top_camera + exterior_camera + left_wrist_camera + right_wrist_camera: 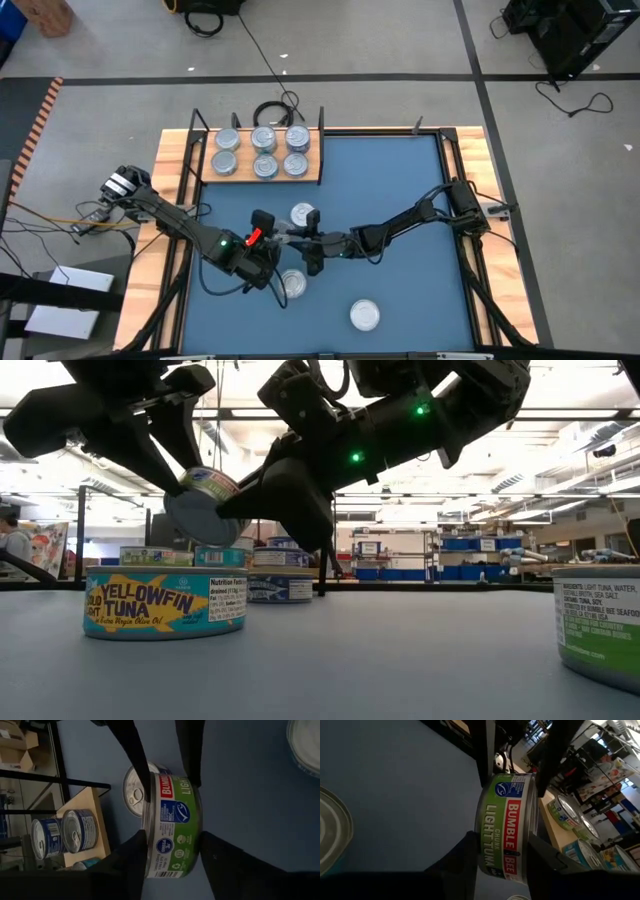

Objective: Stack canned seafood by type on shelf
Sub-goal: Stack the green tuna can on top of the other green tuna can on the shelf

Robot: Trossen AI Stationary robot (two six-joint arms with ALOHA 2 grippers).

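Green-labelled tuna tin [172, 827] hangs above the blue mat [400, 190], clamped at once by the left pincer [172, 855] and the right pincer [502, 852]; six tins sit on the shelf [260, 178].

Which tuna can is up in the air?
The green-and-red Bumble Bee can, clamped between both grippers, left gripper and right gripper. The others sit on the mat or shelf.

i see a tin [172, 827] with a shiny bare-metal lid and a glossy green-and-red paper label. the mat [400, 190] looks matt blue and smooth. the shelf [262, 176] is pale unvarnished-looking wood. the fingers [227, 870] look matt black.
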